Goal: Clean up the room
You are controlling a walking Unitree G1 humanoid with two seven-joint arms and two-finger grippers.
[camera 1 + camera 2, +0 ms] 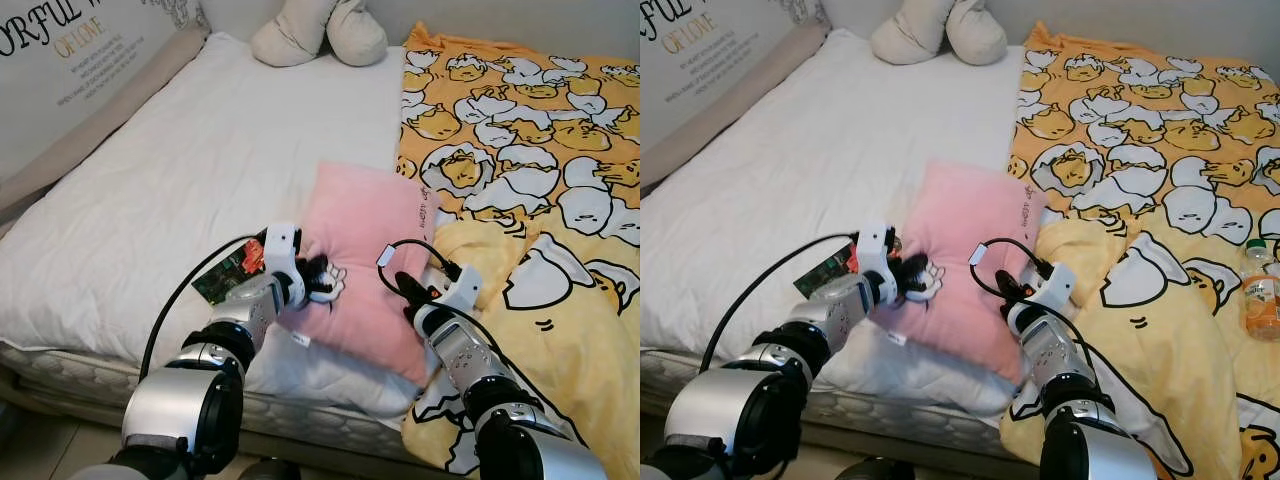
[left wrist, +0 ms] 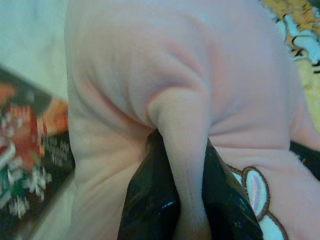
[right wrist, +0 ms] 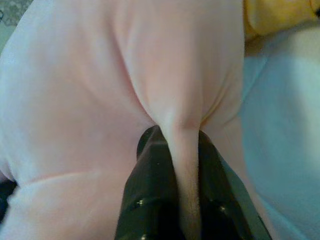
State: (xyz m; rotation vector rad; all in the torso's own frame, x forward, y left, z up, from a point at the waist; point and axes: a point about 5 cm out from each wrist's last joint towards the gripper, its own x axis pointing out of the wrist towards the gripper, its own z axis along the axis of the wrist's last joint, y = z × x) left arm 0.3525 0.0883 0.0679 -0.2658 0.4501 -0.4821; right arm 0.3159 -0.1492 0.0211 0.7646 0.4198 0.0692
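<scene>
The left pincer (image 1: 322, 279) and right pincer (image 1: 408, 290) each pinch a fold of the soft pink fabric pillow (image 1: 370, 250) on the white-sheeted bed (image 1: 190, 170).

Orange drink bottle (image 1: 1262, 292) cut by edge; blurred, perhaps festive packet (image 2: 25, 155) beside pink pillow (image 2: 175, 75).

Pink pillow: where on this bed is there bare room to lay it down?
The white sheet lies bare between the wall, the plush toy and the yellow duvet. The near edge is crowded: both tools pinch the pink pillow, beside a snack packet.
</scene>
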